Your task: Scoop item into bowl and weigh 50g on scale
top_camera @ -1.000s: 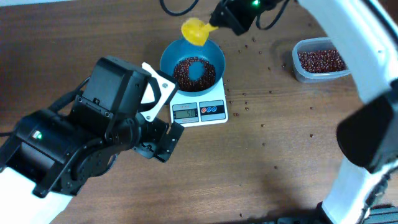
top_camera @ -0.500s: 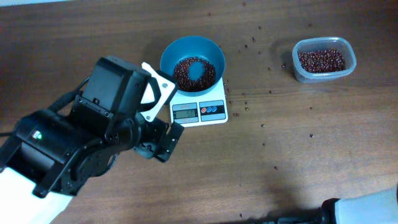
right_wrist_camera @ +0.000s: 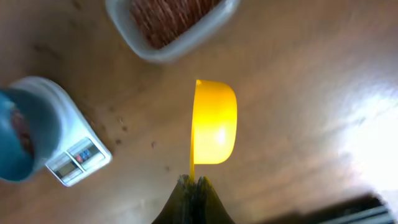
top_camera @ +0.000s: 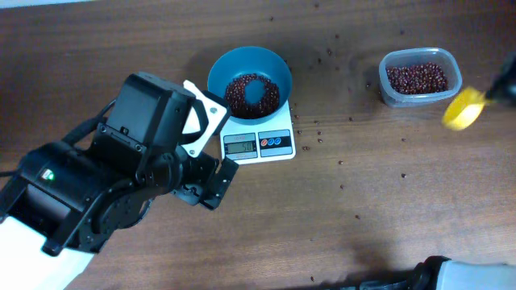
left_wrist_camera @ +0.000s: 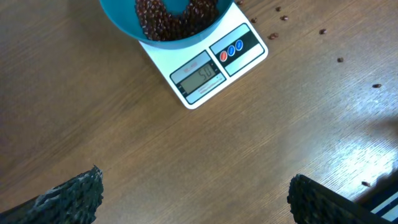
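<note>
Standing spread wide and holding nothing, the left gripper (left_wrist_camera: 194, 202) hangs over bare wooden table (left_wrist_camera: 124, 137), just short of the scale (left_wrist_camera: 249, 59). The grey display (left_wrist_camera: 200, 76) on the scale shows digits that read as 50. The small print above the display is too fine to read. A red and two blue round buttons sit beside the display; any marking on them is too small to tell.

The bowl (top_camera: 242, 64) rests on the scale platform and overhangs its far edge. The beans (top_camera: 238, 90) lie in a ring inside it, with blue floor showing at the centre.

Open wood lies in front of the scale and to its right. The only obstruction there is the stray beans (top_camera: 322, 121) scattered between the scale and the clear tub (top_camera: 419, 101). The tub holds more beans and stands well apart from the bowl, near the table's far right.

The right gripper (right_wrist_camera: 193, 199) is pressed together on the handle of the yellow scoop (right_wrist_camera: 214, 121). From overhead, the scoop appears just beside the tub's near right corner.
</note>
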Motion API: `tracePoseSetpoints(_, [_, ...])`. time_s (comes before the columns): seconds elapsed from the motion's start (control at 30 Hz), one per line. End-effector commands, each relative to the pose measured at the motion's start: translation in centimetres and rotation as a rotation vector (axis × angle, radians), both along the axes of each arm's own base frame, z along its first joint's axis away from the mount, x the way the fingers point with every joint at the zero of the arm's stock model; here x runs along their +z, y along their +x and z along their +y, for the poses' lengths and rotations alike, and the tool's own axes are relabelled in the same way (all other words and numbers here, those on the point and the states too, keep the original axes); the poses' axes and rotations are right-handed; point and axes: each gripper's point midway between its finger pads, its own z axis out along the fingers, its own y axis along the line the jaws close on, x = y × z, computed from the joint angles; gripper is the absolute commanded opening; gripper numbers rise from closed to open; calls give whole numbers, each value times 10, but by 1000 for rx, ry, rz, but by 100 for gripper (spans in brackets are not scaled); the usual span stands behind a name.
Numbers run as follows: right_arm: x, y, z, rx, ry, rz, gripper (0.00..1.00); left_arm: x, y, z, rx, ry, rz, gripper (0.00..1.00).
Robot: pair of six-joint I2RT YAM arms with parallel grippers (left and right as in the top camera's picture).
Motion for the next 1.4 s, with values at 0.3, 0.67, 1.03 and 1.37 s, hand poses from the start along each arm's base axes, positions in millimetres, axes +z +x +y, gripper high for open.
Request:
tracePoseSetpoints(0.3, [-130, 15, -14, -135, 106, -76, 18, 7, 3, 1, 0, -4, -22, 99])
tracePoseSetpoints(0.67, [-93, 31, 25, -42, 313, -246, 99, 7, 3, 1, 0, -4, -22, 99])
tracePoseSetpoints(1.03, [6, -37, 68, 18, 179, -490, 99, 7, 3, 1, 0, -4, -22, 99])
tracePoseSetpoints(1.37, [44, -79, 104, 412, -135, -719, 99, 7, 3, 1, 0, -4, -22, 99])
